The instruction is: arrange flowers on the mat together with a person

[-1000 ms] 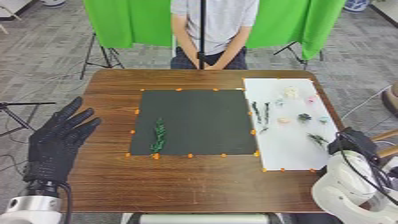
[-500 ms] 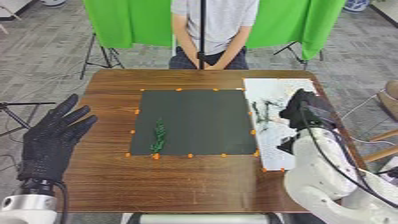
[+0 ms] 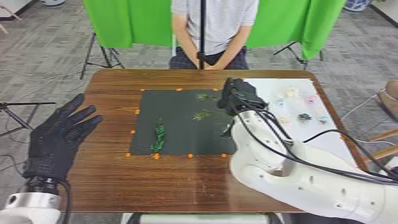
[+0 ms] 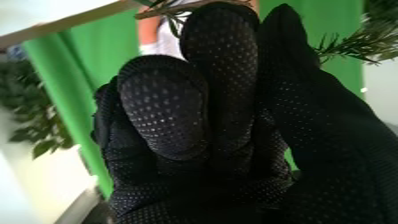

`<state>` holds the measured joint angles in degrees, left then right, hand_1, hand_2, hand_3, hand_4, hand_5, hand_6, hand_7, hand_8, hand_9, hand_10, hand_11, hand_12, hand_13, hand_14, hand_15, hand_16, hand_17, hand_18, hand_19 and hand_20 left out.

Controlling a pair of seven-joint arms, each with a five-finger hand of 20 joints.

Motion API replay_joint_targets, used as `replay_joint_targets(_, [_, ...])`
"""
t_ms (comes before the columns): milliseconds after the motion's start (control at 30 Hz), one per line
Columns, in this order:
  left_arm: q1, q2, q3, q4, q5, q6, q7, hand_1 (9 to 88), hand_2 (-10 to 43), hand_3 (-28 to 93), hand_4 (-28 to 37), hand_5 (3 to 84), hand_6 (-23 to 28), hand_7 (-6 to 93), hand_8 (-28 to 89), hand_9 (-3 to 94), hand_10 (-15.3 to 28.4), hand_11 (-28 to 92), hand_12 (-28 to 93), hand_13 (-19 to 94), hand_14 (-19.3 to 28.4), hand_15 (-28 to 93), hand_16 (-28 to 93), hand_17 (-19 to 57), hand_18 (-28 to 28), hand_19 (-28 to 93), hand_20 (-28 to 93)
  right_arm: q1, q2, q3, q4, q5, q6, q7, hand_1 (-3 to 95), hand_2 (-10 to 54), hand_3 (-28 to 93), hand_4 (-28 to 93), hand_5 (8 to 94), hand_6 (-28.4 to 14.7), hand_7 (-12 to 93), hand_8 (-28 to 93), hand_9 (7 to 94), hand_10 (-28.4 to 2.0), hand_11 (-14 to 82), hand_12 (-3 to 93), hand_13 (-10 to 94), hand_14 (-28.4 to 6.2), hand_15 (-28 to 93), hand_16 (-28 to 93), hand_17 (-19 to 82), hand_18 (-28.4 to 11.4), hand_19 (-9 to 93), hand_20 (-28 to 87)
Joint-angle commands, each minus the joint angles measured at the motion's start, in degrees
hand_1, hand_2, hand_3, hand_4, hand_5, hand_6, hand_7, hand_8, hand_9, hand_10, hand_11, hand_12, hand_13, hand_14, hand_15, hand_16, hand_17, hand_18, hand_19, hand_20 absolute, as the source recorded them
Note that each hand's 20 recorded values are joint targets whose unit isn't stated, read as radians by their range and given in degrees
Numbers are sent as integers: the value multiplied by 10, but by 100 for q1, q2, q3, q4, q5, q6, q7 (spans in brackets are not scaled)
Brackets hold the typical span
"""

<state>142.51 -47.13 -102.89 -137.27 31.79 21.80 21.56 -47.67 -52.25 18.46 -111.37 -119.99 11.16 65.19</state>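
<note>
Right hand (image 3: 238, 95) of the robot is closed in a pinch, thumb against fingers, on a leafy sprig (image 3: 202, 115). In the wrist view the sprig shows a thin brown stem and narrow green needles in feathery tufts. Its long axis lies crosswise to the fingers, the tufts reaching out past the hand's left side over the dark mat (image 3: 182, 135); black glove covers the stem's middle. Farther left of the hand and nearer the robot, a darker green frond (image 3: 160, 136) lies lengthwise on that mat. Right of the hand, the white mat (image 3: 330, 142) bears small pale flowers (image 3: 290, 92) and a dark green rosette (image 3: 305, 117). Well apart leftward, the left hand (image 3: 58, 142) has its fingers spread.
</note>
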Motion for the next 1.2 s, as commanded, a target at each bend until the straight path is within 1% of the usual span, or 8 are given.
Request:
replay_joint_targets(33, [-282,-97,135,89,118,-110,-220,217,88,750,-255,349,73,93,-82,323,161,190,97,223,229,449,-78,-88,176,382,143,376,-928,-423,679,143,-182,-258,559,-95,619,-275,915,18,148,10,937,-97,386,161,892,-57,595,214,505,-216,932,224])
replay_joint_targets(167, [-428,-66,251,128,130,-131,-230,217,88,750,-255,349,74,93,-82,323,161,190,97,223,229,449,-77,-88,176,382,143,410,-1134,-649,984,282,-402,-219,548,-95,615,-269,916,18,149,13,937,-97,392,163,891,-59,597,216,504,-218,932,228])
replay_joint_targets(267, [-541,-101,292,167,163,-197,-301,217,88,751,-254,349,73,93,-82,323,161,191,97,223,229,449,-77,-88,176,382,143,283,-1206,-694,1086,251,-475,-200,541,-95,614,-262,917,18,151,16,937,-97,393,163,888,-60,600,218,501,-220,932,231])
replay_joint_targets(567, [-720,-216,318,233,264,-363,-524,217,88,750,-254,350,74,92,-82,323,161,190,97,223,229,449,-77,-88,176,382,143,1,-1322,-756,1303,184,-753,-45,530,-95,609,-254,920,18,154,17,937,-98,400,165,887,-64,607,218,499,-224,932,236])
replay_joint_targets(867, [-820,-196,394,259,288,-405,-580,217,87,752,-253,349,74,92,-82,322,161,190,97,223,229,449,-77,-88,176,382,143,-120,-1425,-709,1273,229,-1175,125,484,-95,621,-240,935,17,167,6,937,-102,431,157,892,-71,626,219,504,-237,932,268])
replay_joint_targets(967, [-781,-205,378,246,294,-390,-602,217,86,753,-252,349,74,92,-82,322,161,190,97,223,229,449,-77,-88,176,382,143,-144,-1460,-671,1270,210,-1289,127,442,-77,635,-238,933,17,161,-35,937,-105,428,157,891,-73,629,220,503,-242,932,279])
replay_joint_targets(1033, [-788,-209,403,247,289,-367,-602,216,85,754,-251,349,74,92,-82,322,161,190,97,223,229,450,-77,-88,176,382,143,-191,-1487,-609,1257,236,-1302,122,406,-51,636,-227,935,17,162,-125,937,-105,427,156,889,-76,633,218,504,-246,932,285])
replay_joint_targets(1200, [-809,-219,406,248,315,-391,-637,218,84,755,-249,349,74,92,-82,322,161,190,98,223,229,449,-78,-88,176,382,143,-214,-1518,-521,1215,300,-1372,121,389,0,636,-229,937,18,231,-156,937,-110,468,142,912,-80,631,214,522,-255,932,308])
